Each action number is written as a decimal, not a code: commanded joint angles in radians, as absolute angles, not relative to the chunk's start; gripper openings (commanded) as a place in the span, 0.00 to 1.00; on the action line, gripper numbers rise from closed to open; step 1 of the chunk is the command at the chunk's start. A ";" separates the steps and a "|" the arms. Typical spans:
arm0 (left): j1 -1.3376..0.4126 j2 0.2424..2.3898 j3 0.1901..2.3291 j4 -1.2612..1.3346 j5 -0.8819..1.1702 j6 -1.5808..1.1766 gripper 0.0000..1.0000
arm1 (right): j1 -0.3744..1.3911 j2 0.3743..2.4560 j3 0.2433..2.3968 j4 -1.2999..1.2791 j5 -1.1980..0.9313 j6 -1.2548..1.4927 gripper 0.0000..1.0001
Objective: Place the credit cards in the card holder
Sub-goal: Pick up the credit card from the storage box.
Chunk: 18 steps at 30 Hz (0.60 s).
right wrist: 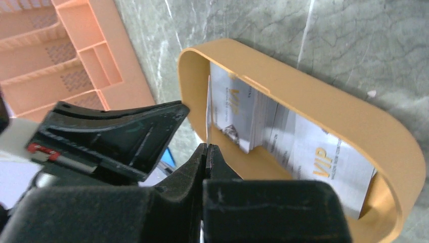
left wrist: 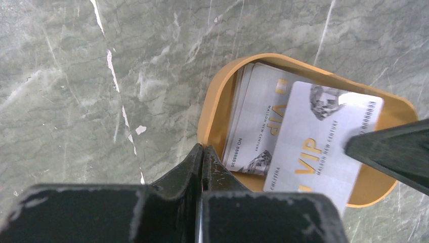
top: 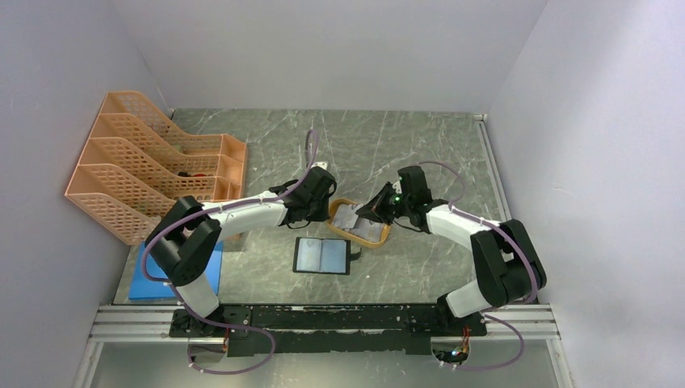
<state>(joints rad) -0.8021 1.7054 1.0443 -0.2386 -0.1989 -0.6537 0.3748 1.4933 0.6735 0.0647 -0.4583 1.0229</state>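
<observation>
Surface (top: 420, 153): grey marble.
Tray (left wrist: 210, 109): mid-surface, orange, holds stack.
Holder (top: 321, 255): open flat just near of tray, bluish pockets up, a pale card visible in the left one. Task looks barely begun, most of the stack left.
Cards (left wrist: 255, 116): in tray, pale grey, gold VIP print.
Right claw (right wrist: 206, 149): pinches one card (left wrist: 313, 147), raised over tray.
Left claw (left wrist: 202, 154): pressed together, seemingly empty, beside tray.

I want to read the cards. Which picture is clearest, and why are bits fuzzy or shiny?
Left wrist view: the credit cards are sharp and VIP reads clearly, though glare whitens one corner; the left end effector, up close, is blurred. Right wrist view: cards readable, the right end effector soft. Top view: cards too small to read; the card holder shines bluish.
</observation>
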 commanded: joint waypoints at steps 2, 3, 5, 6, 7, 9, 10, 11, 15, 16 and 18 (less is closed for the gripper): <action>-0.796 1.721 1.058 -0.265 -0.223 -0.671 0.05 | 0.334 1.404 0.702 -0.034 -0.483 1.150 0.00; -0.795 1.724 1.062 -0.266 -0.224 -0.676 0.05 | 0.320 1.387 0.701 -0.043 -0.485 1.163 0.00; -0.795 1.732 1.073 -0.272 -0.224 -0.688 0.05 | 0.294 1.353 0.708 -0.066 -0.493 1.176 0.00; -0.795 1.735 1.077 -0.273 -0.227 -0.697 0.05 | 0.279 1.340 0.712 -0.080 -0.498 1.180 0.00; -0.793 1.740 1.080 -0.272 -0.227 -0.707 0.05 | 0.263 1.326 0.717 -0.089 -0.506 1.184 0.00; -0.789 1.752 1.090 -0.273 -0.224 -0.729 0.05 | 0.231 1.299 0.725 -0.104 -0.529 1.191 0.00; -0.788 1.759 1.100 -0.272 -0.223 -0.738 0.05 | 0.216 1.288 0.733 -0.114 -0.536 1.189 0.00; -0.787 1.765 1.109 -0.272 -0.223 -0.748 0.05 | 0.205 1.275 0.746 -0.130 -0.540 1.179 0.00; -0.787 1.808 1.152 -0.265 -0.212 -0.778 0.05 | 0.185 1.241 0.838 -0.248 -0.504 1.061 0.00; -0.787 1.820 1.164 -0.261 -0.205 -0.786 0.05 | 0.184 1.234 0.859 -0.284 -0.485 1.006 0.00; -0.787 1.846 1.195 -0.261 -0.197 -0.794 0.05 | 0.185 1.215 0.889 -0.334 -0.466 0.917 0.00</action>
<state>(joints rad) -0.7910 1.7863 1.1404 -0.2600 -0.2066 -0.7506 0.1894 1.2606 0.8135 -0.1997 -0.4946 1.0904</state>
